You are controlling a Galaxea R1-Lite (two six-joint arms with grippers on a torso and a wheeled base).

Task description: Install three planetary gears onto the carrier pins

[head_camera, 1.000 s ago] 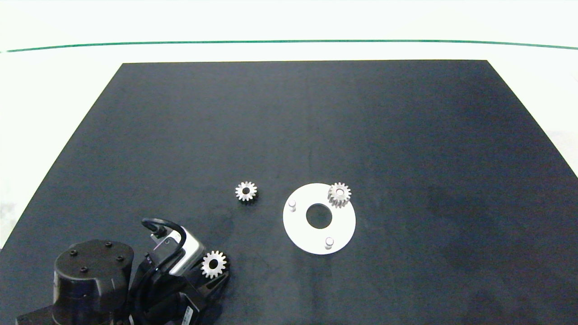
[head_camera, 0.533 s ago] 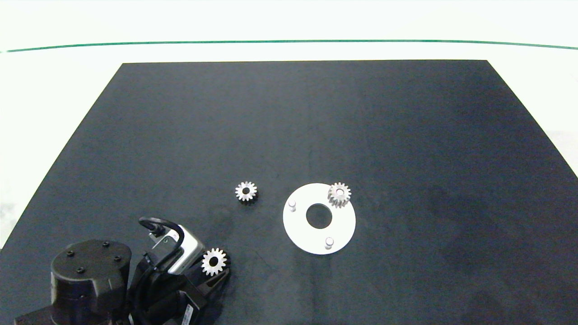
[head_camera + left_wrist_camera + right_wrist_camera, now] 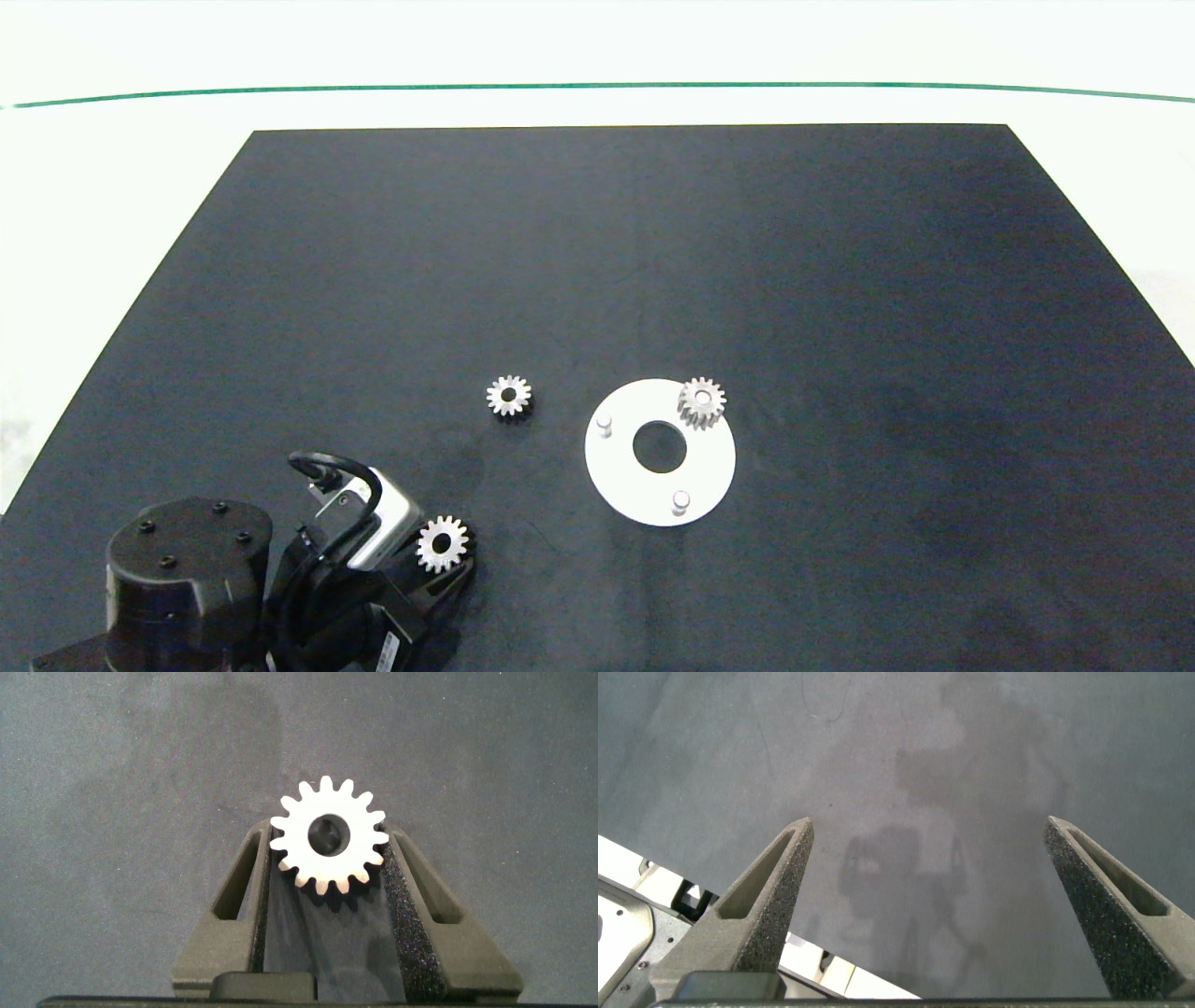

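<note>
Left wrist view: left gripper point(image 3: 329, 854) pinches gear point(image 3: 329, 847) only at the fingertips, so it may slip. Right gripper point(image 3: 929, 873) spread, idle. Bore could miss a pin point(image 3: 604, 423) and jam.

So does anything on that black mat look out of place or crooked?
Nothing stands out. One gear sits on a pin of the white disc, another lies flat on the mat, and the left claw grips the third.
</note>
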